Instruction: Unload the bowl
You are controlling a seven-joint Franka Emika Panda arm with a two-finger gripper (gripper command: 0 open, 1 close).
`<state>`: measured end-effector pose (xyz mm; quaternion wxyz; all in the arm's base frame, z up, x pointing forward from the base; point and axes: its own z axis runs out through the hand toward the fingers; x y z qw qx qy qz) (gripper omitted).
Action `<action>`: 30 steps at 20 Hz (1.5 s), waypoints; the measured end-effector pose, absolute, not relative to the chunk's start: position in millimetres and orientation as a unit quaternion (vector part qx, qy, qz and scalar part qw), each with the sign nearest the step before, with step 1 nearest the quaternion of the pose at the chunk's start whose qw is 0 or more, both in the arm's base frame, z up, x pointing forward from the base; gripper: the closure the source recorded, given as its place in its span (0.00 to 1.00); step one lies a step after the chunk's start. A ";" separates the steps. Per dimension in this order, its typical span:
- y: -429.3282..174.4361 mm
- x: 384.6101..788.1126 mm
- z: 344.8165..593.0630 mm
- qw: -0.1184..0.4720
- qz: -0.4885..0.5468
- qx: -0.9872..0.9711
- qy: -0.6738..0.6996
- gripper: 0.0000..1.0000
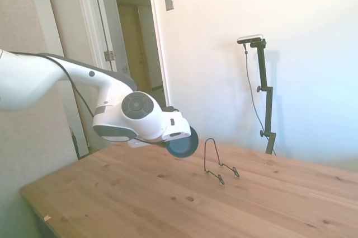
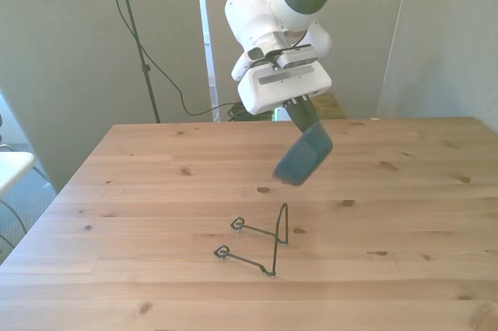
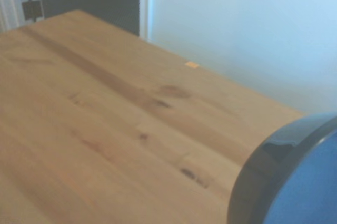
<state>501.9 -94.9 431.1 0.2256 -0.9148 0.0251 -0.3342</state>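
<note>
Status: you have the bowl (image 2: 303, 157) off the wire stand (image 2: 264, 241) and up in the air, so the lift-off half of the unload reads as done. What is left, by my judgement, is to carry it to a bare patch of the table (image 2: 140, 183) and set it down, then let go.

Bowl position: it hangs tilted on edge, clear of the wood, carried at the tip of the gripper (image 2: 302, 117). In the front view it sits at about 5 o'clock from the gripper body; the stand is lower, at roughly 7 o'clock from the bowl, apart from it and empty.

Gripper state: fingers look pinched on the bowl's rim; the contact itself is partly hidden behind the bowl, so take that as inferred from the bowl being held aloft.

Side view agrees: bowl (image 1: 183, 143) above the table, stand (image 1: 219, 165) at about 4 o'clock of it, not touching.

Wrist view: the bowl's dark blue rim (image 3: 274, 161) close in, bare wood beyond.
</note>
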 end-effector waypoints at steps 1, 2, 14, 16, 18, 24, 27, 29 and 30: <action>-89.5 497.1 419.9 0.215 -0.320 -0.923 0.013 1.00; -85.1 493.6 408.0 0.207 -0.303 -0.930 0.002 1.00; -78.3 490.6 367.6 0.116 -0.184 -0.974 0.056 1.00; -76.7 494.5 364.1 0.097 -0.166 -0.979 0.068 0.00; -74.4 498.8 361.4 0.077 -0.141 -0.984 0.079 0.00; -71.1 509.7 370.7 0.058 -0.108 -0.988 0.096 0.00; -71.0 509.1 373.1 0.051 -0.109 -0.988 0.099 0.00; -70.6 508.5 377.3 0.051 -0.112 -0.987 0.099 0.00; -70.9 508.3 377.2 0.052 -0.112 -0.987 0.100 0.00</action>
